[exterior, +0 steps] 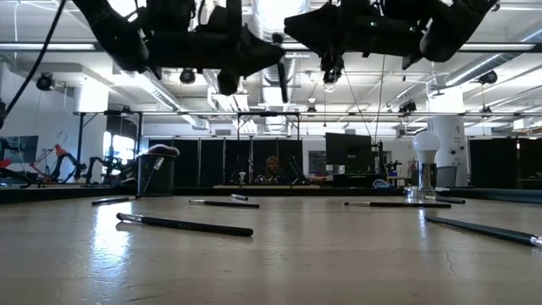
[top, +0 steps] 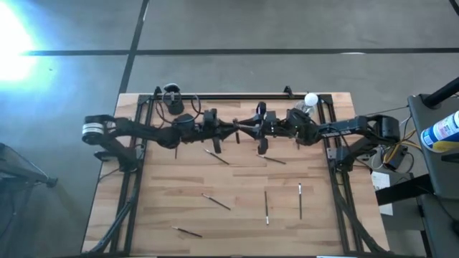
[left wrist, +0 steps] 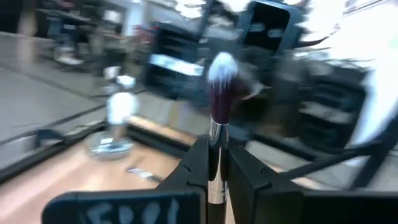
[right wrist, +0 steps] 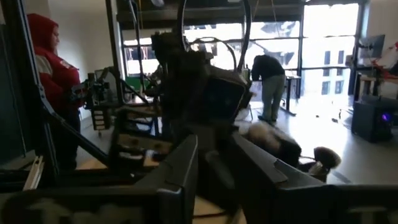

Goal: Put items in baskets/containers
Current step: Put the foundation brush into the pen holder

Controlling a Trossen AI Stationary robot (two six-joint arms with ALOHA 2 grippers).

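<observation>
My left gripper (left wrist: 216, 163) is above the middle of the table (top: 228, 130) and is shut on a brush (left wrist: 219, 87) with a silver ferrule and dark red, pale-tipped bristles. My right gripper (right wrist: 224, 165) is open and faces it closely from the table's right (top: 249, 130). The black cup (top: 174, 104) stands by the far edge, left of centre, with a fluffy-headed brush (exterior: 161, 152) sticking out of it. Several thin brushes lie flat on the table, among them two (top: 216, 156) (top: 272, 159) near the middle and one (top: 266, 208) nearer. My left gripper pinches the brush between its two fingers on the silver ferrule (left wrist: 216, 140), just below the bristles. The fingers come level from the table's left. The brush is lifted clear of the table, with its head up and its thin handle (exterior: 282, 85) pointing down.
A white bulb on a stand (top: 310, 100) is at the far right corner. A dark metal frame (top: 237, 94) runs along the far edge and down both sides. More brushes (top: 300, 201) (top: 215, 202) (top: 186, 231) lie on the near half. People stand in the room beyond.
</observation>
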